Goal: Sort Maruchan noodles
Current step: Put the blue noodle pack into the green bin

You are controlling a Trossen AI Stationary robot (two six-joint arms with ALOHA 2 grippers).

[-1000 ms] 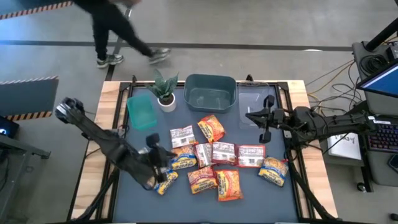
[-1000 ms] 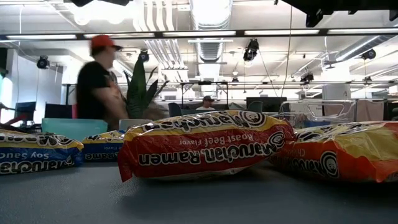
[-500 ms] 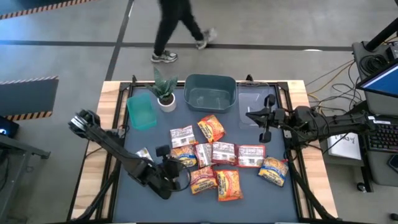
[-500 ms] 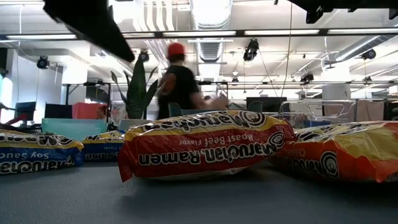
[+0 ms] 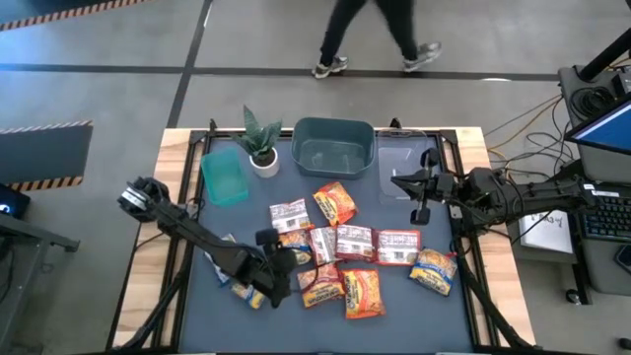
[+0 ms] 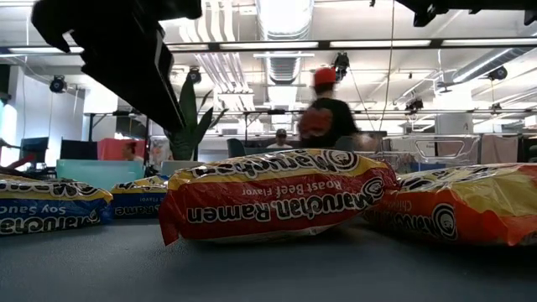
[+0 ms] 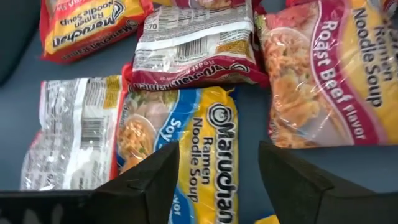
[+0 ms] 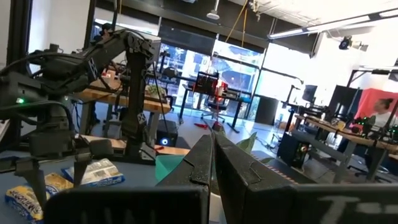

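Now the left end effector [image 7: 217,180], fingers spread, hangs over a light, crinkly blue noodle packet [image 7: 186,149]; pinch its middle gently.

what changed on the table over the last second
The left gripper came down over the left side of the middle pile, and its jaws opened; it now hovers over a blue-yellow noodle packet. A blue-yellow packet lies behind it. The right gripper, shut, and the bins stayed put.
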